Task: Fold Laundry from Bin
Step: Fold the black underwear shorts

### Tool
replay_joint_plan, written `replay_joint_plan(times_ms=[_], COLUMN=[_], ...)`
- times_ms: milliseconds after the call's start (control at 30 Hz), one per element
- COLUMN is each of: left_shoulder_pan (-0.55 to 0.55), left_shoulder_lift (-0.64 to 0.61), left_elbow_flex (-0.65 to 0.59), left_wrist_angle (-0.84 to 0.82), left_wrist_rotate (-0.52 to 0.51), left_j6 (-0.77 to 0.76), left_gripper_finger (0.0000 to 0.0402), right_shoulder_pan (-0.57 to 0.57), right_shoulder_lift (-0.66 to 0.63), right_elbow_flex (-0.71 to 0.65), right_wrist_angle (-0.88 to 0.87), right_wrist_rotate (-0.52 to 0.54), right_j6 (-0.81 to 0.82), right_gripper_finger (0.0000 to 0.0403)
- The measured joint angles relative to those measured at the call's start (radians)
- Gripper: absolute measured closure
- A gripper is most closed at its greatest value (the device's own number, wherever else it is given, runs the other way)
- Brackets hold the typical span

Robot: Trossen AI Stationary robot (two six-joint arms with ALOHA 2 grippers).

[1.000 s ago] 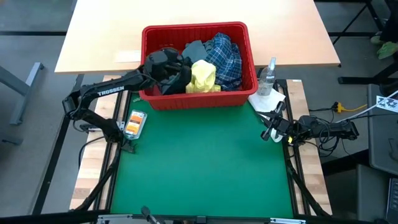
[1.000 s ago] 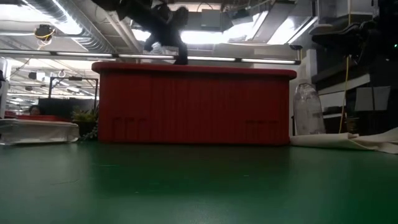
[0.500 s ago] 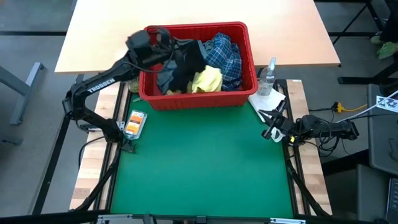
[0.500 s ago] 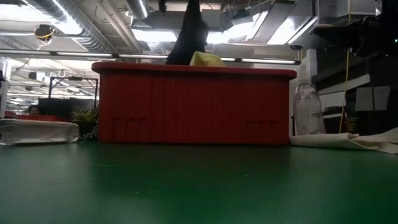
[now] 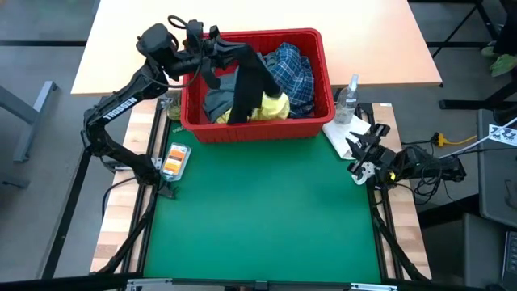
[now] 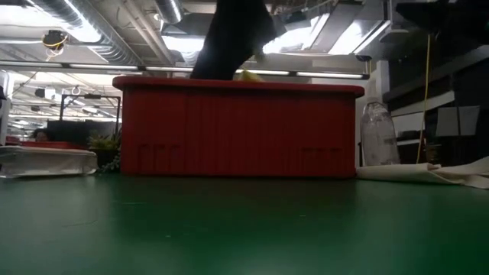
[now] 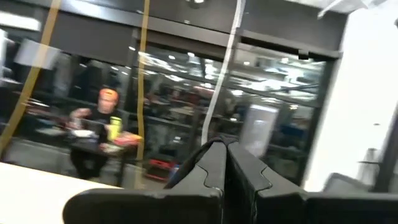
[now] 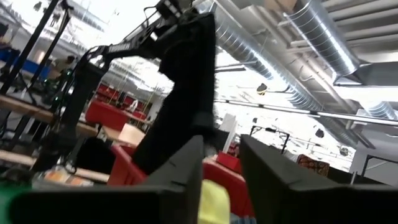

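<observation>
The red bin [image 5: 258,129] stands at the far edge of the green mat [image 5: 258,218]. It holds a blue-white plaid shirt [image 5: 292,71], a yellow garment [image 5: 273,105] and a grey-blue one [image 5: 216,103]. My left gripper [image 5: 208,53] is raised above the bin's far left corner. It is shut on a dark navy garment [image 5: 246,81], which the low view shows rising above the rim [image 6: 229,38]. My right gripper [image 5: 360,156] is open at the mat's right edge, holding nothing [image 8: 221,168]. My left gripper pinches the navy garment's upper end [image 5: 220,55] between its two shut fingers, which come from the table's left and slant a little upward. The garment hangs slack in a long strip, and its lower end [image 5: 238,115] rests on the laundry in the bin.
A clear spray bottle [image 5: 347,99] and a white paper towel [image 5: 349,131] lie right of the bin. A small orange-labelled packet [image 5: 174,159] lies at the mat's left edge. The mat in front of the bin is bare. A person sits in the room beyond [image 7: 102,124].
My left gripper has risen out of the bin toward its far left corner and tipped upward. It has drawn the navy garment up into a hanging strip while the garment's lower end stays in the bin. The yellow garment has shifted slightly. My right gripper has risen a little.
</observation>
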Motion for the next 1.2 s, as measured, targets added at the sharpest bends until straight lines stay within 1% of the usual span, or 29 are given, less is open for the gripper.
replay_joint_plan(times_ms=[167, 267, 333, 567, 700, 833, 933, 1000, 1200], left_shoulder_pan=[0.0, -0.007, -0.01, -0.009, -0.01, -0.009, -0.009, -0.01, -0.01], left_shoulder_lift=[0.0, 0.0, 0.0, 0.0, 0.001, 0.001, 0.001, 0.001, 0.001], left_elbow_flex=[0.0, 0.0, 0.0, 0.0, 0.0, 0.0, 0.0, 0.0, 0.0], left_wrist_angle=[-0.001, -0.001, -0.001, -0.002, -0.002, -0.002, -0.003, -0.006, -0.007], left_wrist_rotate=[0.085, 0.098, 0.098, 0.097, 0.097, 0.097, 0.097, 0.097, 0.097], left_j6=[-0.053, -0.053, -0.048, -0.046, -0.046, -0.046, -0.046, -0.046, -0.047], left_gripper_finger=[0.0401, 0.0401, 0.0401, 0.0401, 0.0401, 0.0401, 0.0402, 0.0402, 0.0402], right_shoulder_pan=[0.0, 0.0, 0.0, 0.0, 0.0, 0.0, 0.0, 0.0, 0.0], right_shoulder_lift=[0.04, 0.115, 0.193, 0.518, 0.673, 0.836, 0.947, 1.02, 1.222], right_elbow_flex=[0.052, 0.1, 0.143, 0.317, 0.407, 0.483, 0.547, 0.59, 0.736], right_wrist_angle=[0.002, 0.003, 0.004, -0.001, -0.002, -0.003, 0.014, 0.015, 0.035], right_wrist_rotate=[-0.003, -0.033, -0.053, -0.071, -0.071, -0.049, -0.024, -0.005, 0.0], right_j6=[0.0, -0.001, -0.022, -0.082, -0.115, -0.252, -0.318, -0.333, -0.344], right_gripper_finger=[0.0231, 0.0212, 0.0205, 0.0201, 0.02, 0.02, 0.02, 0.02, 0.02])
